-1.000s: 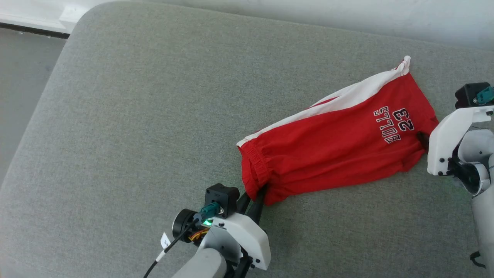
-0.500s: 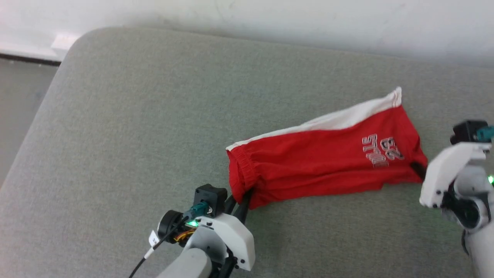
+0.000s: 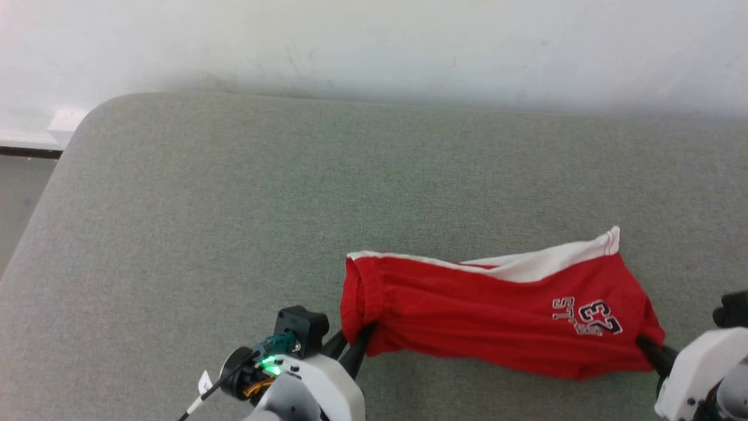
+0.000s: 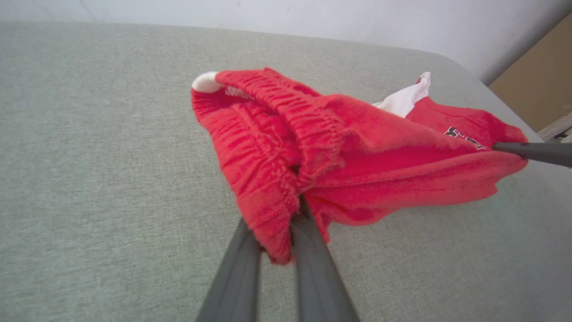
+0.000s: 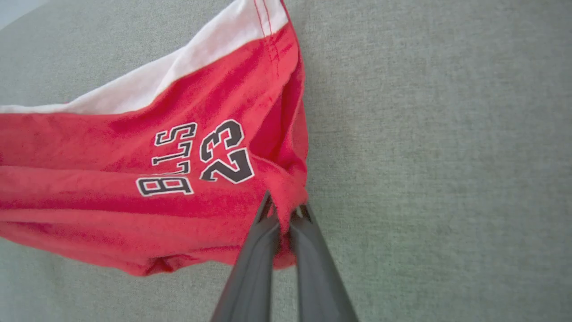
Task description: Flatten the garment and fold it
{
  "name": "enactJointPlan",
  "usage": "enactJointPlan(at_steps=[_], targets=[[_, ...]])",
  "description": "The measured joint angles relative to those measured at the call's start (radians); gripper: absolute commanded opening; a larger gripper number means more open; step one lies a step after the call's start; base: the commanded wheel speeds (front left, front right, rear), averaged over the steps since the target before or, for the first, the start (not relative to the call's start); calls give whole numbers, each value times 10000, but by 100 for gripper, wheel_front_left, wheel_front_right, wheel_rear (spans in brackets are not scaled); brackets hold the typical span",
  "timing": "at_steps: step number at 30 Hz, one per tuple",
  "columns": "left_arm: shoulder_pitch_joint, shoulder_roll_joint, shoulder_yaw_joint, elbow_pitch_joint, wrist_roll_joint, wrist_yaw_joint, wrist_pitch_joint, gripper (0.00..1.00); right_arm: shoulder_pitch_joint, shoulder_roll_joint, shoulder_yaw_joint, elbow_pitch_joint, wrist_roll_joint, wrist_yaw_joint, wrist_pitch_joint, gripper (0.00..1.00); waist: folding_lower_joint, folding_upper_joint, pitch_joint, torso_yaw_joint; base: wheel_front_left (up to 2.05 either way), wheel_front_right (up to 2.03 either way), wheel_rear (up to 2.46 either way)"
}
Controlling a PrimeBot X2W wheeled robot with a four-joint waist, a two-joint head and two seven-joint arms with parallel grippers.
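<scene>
Grey fabric cushion (image 3: 234,204) bears red thin-fabric shorts (image 3: 479,310), white-striped. Left gripper (image 3: 356,340), at their eight o'clock, pinches waistband (image 3: 357,292); right gripper (image 3: 644,343), four o'clock, pinches hem (image 3: 650,318).

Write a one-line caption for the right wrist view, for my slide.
Right gripper shut on the hem corner of red shorts printed "23", over a grey cushion.

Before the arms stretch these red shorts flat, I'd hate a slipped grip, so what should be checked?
1. Left gripper shut on the gathered waistband of the red thin-fabric athletic shorts: ok.
2. Right gripper shut on the hem corner beside the dark "23" print: ok.
3. Shorts flat on the grey fabric surface: not ok, bunched between the grips.
4. Print facing up: ok.
5. Both layers caught in each grip: cannot tell.
</scene>
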Motion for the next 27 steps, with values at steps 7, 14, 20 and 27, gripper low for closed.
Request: enactJointPlan(at_steps=[7, 14, 20, 27], targets=[[678, 518, -127, -405, -441, 174, 1078, 0, 1002, 602, -370, -869, -443, 0, 355, 0, 2, 0, -40, -117, 0, 0, 0], [728, 477, -337, 134, -715, 159, 1486, 0, 1047, 736, -495, -138, -911, 2, 293, 100, 3, 0, -15, -45, 0, 0, 0], [861, 416, -380, 765, -882, 73, 1448, 100, 1043, 284, -441, 44, -1185, 0, -284, 100, 2, 0, -417, 16, 0, 0, 0], [952, 431, -213, 642, -723, -12, 309, 100, 987, -431, 86, -268, -957, 0, -878, 100, 1, 0, -947, 112, 0, 0, 0]])
